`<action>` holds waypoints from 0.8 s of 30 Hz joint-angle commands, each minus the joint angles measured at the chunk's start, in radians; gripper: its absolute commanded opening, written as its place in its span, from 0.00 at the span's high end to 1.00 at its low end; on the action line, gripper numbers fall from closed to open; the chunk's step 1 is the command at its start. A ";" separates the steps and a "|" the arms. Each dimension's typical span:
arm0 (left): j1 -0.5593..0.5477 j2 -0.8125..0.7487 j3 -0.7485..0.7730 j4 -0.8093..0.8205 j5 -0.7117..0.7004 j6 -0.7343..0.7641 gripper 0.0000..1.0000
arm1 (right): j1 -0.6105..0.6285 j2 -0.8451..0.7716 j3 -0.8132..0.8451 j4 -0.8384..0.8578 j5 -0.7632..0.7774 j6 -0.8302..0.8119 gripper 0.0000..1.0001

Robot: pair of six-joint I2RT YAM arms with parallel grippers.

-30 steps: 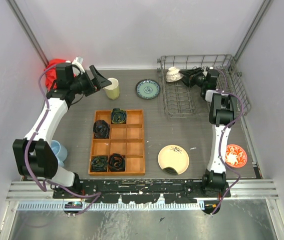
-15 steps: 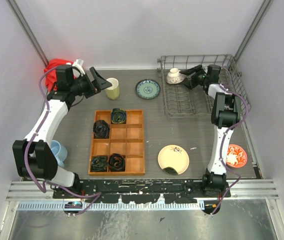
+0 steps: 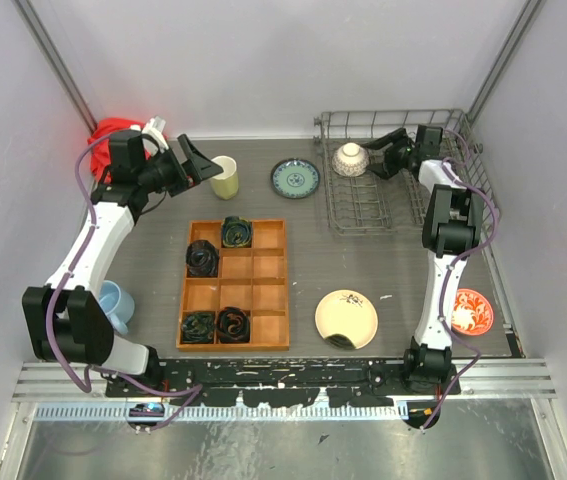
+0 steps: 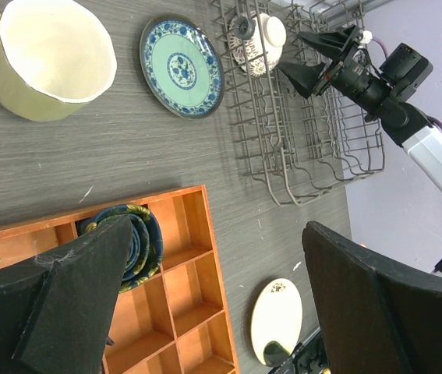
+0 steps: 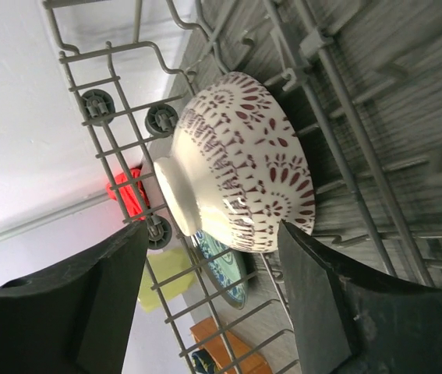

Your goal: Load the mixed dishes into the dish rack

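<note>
The grey wire dish rack (image 3: pixel 458 175) stands at the back right. One white-and-red bowl (image 3: pixel 350 158) rests foot-up in its left end. My right gripper (image 3: pixel 391 157) is open just right of it, not touching; in the right wrist view the bowl (image 5: pixel 240 164) lies just past the open gripper (image 5: pixel 213 234). My left gripper (image 3: pixel 198 160) is open and empty beside the pale yellow mug (image 3: pixel 225 177). The teal plate (image 3: pixel 295 178), cream plate (image 3: pixel 347 319), light blue cup (image 3: pixel 115 305) and small red patterned plate sit on the table.
An orange-brown wooden tray (image 3: pixel 235 285) holding rolled dark cloths lies mid-table. A red cloth (image 3: pixel 111 135) sits at the back left behind the left arm. In the left wrist view the mug (image 4: pixel 49 58), teal plate (image 4: pixel 182 66) and rack (image 4: pixel 306 148) show ahead.
My right gripper has let go of the bowl and drawn back a little to the right. The bowl has settled foot-up in the rack. My left gripper has not moved.
</note>
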 commanded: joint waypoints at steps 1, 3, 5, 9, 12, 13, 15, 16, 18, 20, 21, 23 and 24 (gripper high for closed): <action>0.001 -0.023 -0.012 0.010 0.024 0.012 0.02 | 0.012 -0.031 0.059 0.013 0.003 0.001 0.27; 0.002 -0.029 -0.009 0.000 0.024 0.020 0.02 | 0.011 -0.054 0.051 0.009 0.012 -0.021 0.27; 0.002 -0.037 -0.002 -0.021 0.009 0.034 0.02 | 0.010 -0.077 0.048 -0.009 0.011 -0.046 0.27; 0.002 -0.045 0.017 -0.100 -0.007 0.067 0.02 | 0.009 -0.158 0.004 -0.050 0.026 -0.118 0.27; 0.002 -0.053 0.033 -0.162 -0.001 0.086 0.02 | 0.009 -0.254 -0.045 -0.125 0.058 -0.198 0.27; 0.001 -0.053 0.044 -0.186 0.003 0.093 0.02 | 0.009 -0.292 -0.071 -0.143 0.071 -0.224 0.27; 0.000 -0.051 0.065 -0.238 0.012 0.113 0.02 | 0.009 -0.369 -0.118 -0.194 0.106 -0.283 0.27; 0.001 -0.050 0.070 -0.252 0.019 0.118 0.02 | 0.009 -0.407 -0.142 -0.220 0.127 -0.314 0.27; -0.001 -0.052 0.067 -0.260 0.041 0.115 0.02 | 0.008 -0.483 -0.190 -0.277 0.171 -0.367 0.27; -0.007 -0.050 0.065 -0.261 0.061 0.102 0.02 | 0.009 -0.560 -0.243 -0.328 0.213 -0.407 0.27; -0.014 -0.046 0.064 -0.266 0.065 0.101 0.02 | 0.009 -0.603 -0.272 -0.355 0.240 -0.424 0.27; -0.034 -0.026 0.086 -0.297 0.063 0.119 0.02 | 0.009 -0.689 -0.324 -0.419 0.299 -0.463 0.27; -0.048 -0.010 0.108 -0.326 0.062 0.139 0.02 | 0.009 -0.732 -0.345 -0.462 0.334 -0.478 0.27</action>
